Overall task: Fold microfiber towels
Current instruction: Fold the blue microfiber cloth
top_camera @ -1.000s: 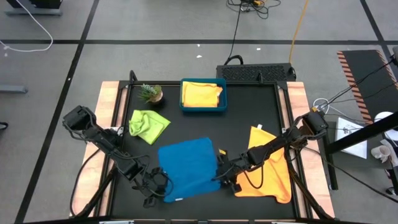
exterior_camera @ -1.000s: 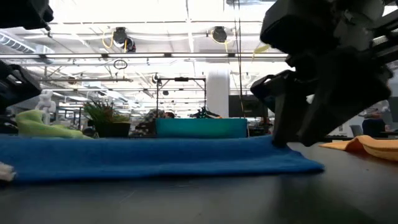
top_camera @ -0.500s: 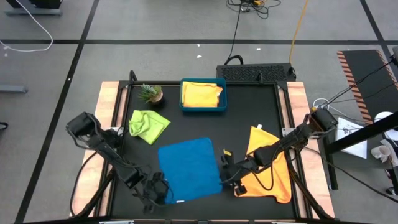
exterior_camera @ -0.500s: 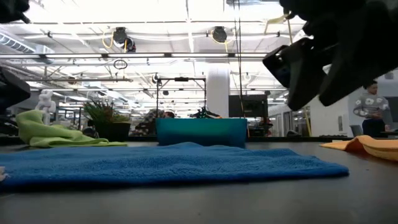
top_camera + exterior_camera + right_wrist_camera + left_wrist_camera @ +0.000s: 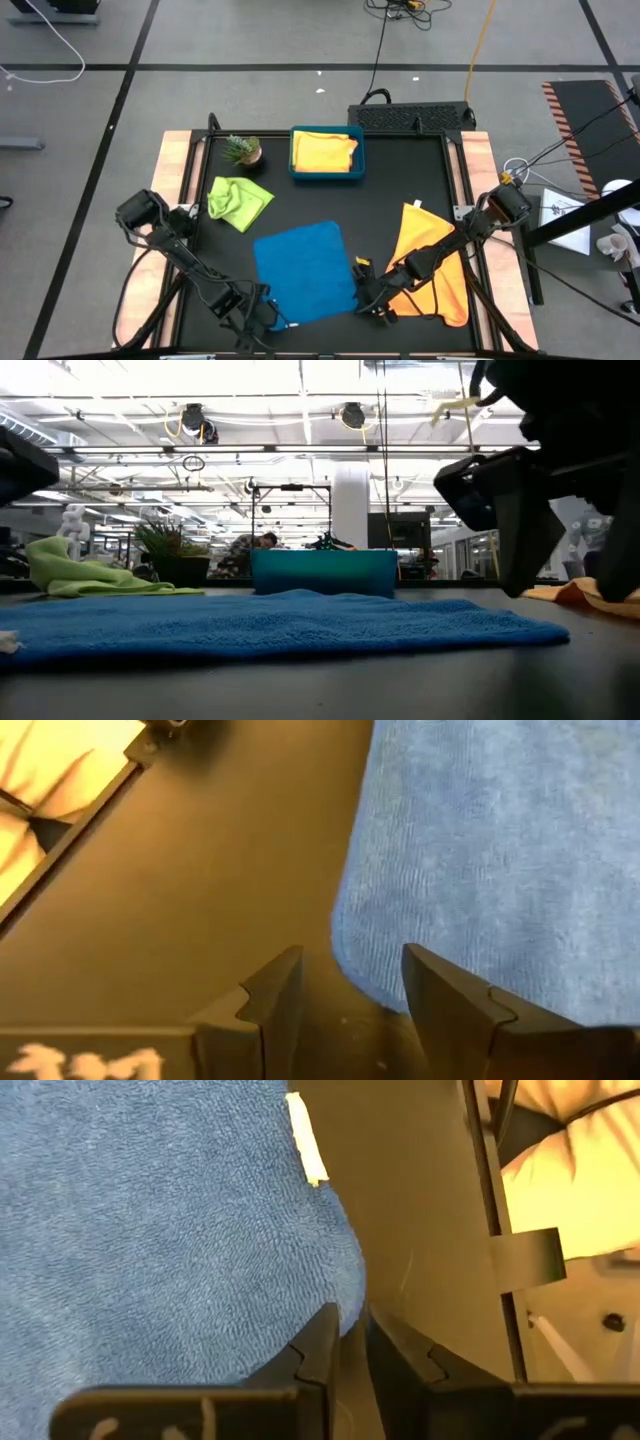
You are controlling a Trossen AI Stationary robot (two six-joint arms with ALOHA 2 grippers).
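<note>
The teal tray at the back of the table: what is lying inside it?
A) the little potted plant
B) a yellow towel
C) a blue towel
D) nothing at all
B: in the high view, a yellow towel fills the teal tray, while the blue towel lies flat on the table nearer the front and the potted plant stands outside the tray, beside it.

Right gripper (image 5: 345, 982) sits low over the black table (image 5: 200, 890), fingers (image 5: 445, 985) apart with nothing between them. Blue towel (image 5: 500, 850) lies flat; its rounded corner ends just ahead of the finger gap. Beyond the table edge there's a yellowish surface (image 5: 45, 780), probably cloth.
</note>
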